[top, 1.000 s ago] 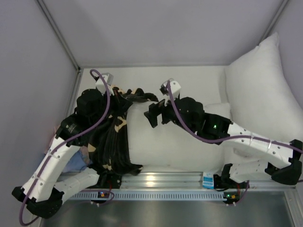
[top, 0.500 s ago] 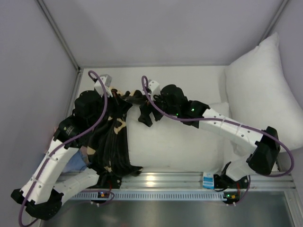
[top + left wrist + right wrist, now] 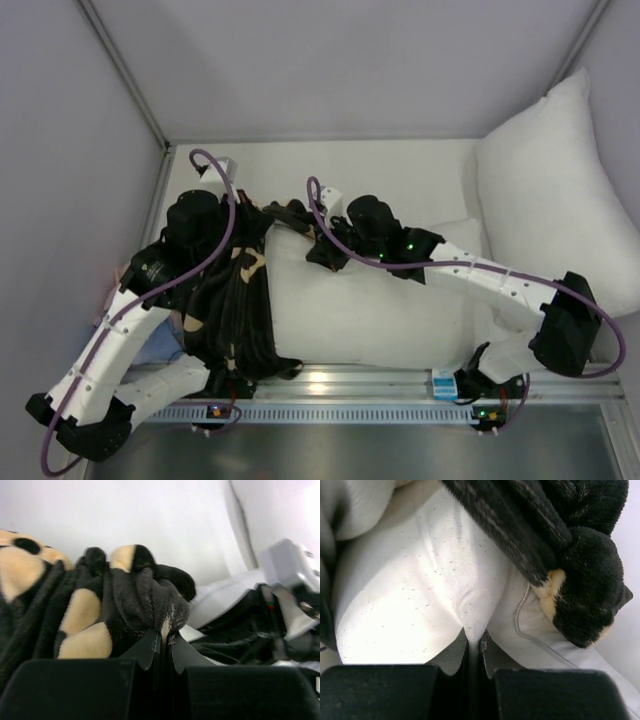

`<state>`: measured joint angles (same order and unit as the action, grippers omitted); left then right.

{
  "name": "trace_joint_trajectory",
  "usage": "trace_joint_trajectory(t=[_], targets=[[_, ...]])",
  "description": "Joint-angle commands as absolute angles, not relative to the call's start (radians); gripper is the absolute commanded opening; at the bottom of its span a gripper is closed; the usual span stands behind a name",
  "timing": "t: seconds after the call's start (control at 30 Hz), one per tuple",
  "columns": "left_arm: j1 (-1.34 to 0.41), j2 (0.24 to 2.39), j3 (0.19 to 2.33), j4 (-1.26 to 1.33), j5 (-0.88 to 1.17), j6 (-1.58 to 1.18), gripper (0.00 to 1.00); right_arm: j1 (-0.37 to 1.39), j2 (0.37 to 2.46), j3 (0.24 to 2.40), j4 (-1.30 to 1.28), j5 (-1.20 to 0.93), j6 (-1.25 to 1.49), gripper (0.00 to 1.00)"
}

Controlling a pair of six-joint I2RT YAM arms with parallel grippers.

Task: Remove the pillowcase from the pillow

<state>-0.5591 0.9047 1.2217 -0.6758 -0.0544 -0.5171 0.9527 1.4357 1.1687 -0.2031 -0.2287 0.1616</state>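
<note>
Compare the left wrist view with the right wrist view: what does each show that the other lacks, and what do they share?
Left wrist only: the left gripper shut on a bunched fold of the pillowcase, with part of the right arm beyond. Right wrist only: the right gripper pinching bare fabric of the white pillow. Both: black plush with tan patches, and closed fingers.

Plush black pillowcase (image 3: 135, 595), smooth matt white cloth pillow (image 3: 410, 595)
</note>
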Motion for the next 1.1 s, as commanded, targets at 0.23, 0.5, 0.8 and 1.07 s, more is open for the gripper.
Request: trace_joint_trajectory(t=[0.23,0.5,0.8,1.07], targets=[[-0.532,1.133,1.356,-0.632,-0.624,-0.420,0.00,1.028,1.223,1.016,-0.294,-0.131,0.235,0.00],[-0.266,1.242,1.365,-0.612,-0.442,-0.442,0.00,1.052,1.076,0.884,-0.318,-0.058,0.305,0.00],[-0.147,1.308,1.376,-0.612,-0.391,-0.408,0.00,1.086,0.979,0.838,-0.354,0.027,0.328,0.00],[-0.066,1.321,1.355,-0.617,-0.379,-0.394,0.00,1.088,0.968,0.859,-0.397,0.121,0.342,0.00]])
